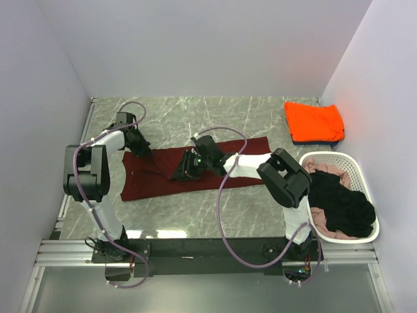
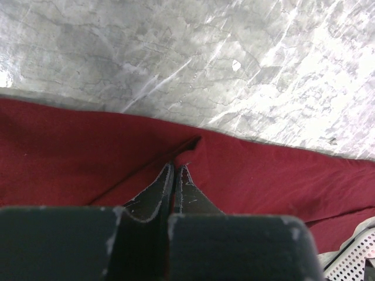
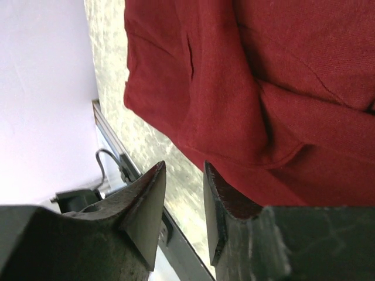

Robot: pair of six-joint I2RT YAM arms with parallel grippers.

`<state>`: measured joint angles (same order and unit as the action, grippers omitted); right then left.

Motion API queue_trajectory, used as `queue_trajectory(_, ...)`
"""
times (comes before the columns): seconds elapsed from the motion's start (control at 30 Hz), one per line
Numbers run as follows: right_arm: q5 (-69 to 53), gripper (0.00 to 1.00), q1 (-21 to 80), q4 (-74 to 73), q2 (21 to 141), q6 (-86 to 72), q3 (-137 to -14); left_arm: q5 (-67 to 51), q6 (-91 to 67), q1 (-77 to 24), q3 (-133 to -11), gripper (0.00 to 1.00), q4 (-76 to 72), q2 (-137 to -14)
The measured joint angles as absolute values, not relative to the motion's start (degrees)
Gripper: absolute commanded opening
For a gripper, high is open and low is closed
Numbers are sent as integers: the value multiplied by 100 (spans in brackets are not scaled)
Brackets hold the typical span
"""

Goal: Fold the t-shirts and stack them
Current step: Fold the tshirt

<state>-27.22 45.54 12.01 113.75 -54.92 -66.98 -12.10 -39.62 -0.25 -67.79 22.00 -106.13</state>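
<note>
Tips of left claw [image 2: 176, 168] pinching maroon t-shirt [image 2: 70, 170], marble table [image 2: 234, 58] beyond, basket [image 2: 353, 259] corner

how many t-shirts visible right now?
5: maroon t-shirt spread mid-table; orange t-shirt folded far right atop a dark blue t-shirt; black t-shirt and pink t-shirt heaped in the basket. More may be buried there.

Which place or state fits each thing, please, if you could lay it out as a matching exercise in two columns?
1. dark maroon cloth t-shirt
2. bright orange cloth t-shirt
3. black cloth t-shirt
4. left end effector

A. folded, at the far right corner of the grey marble table
B. shut, pinching maroon cloth
C. spread out across the table's middle
D. heaped in the white perforated plastic basket

Pairs: 1-C, 2-A, 3-D, 4-B.
</note>
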Motion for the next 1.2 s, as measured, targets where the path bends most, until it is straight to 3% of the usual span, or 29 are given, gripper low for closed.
queue_trajectory(0.2,-2261,49,4692,1378,11375,-5916,-6541,-1210,-3964,-32,-6777,1,2211,-10519)
queue_trajectory(0.57,-1557,50,4932,1455,11375,-6735,-6379,-1210,-3964,-36,-6772,1,2213,-10477)
queue_trajectory(0.93,-1450,47,4958,1706,11428,-7225,-6375,-1208,-3964,-36,-6772,1,2220,-10471)
queue_trajectory(1.2,-1463,38,4963,1728,11552,-7395,-6429,-1208,-3975,-36,-6779,1,2314,-10471)
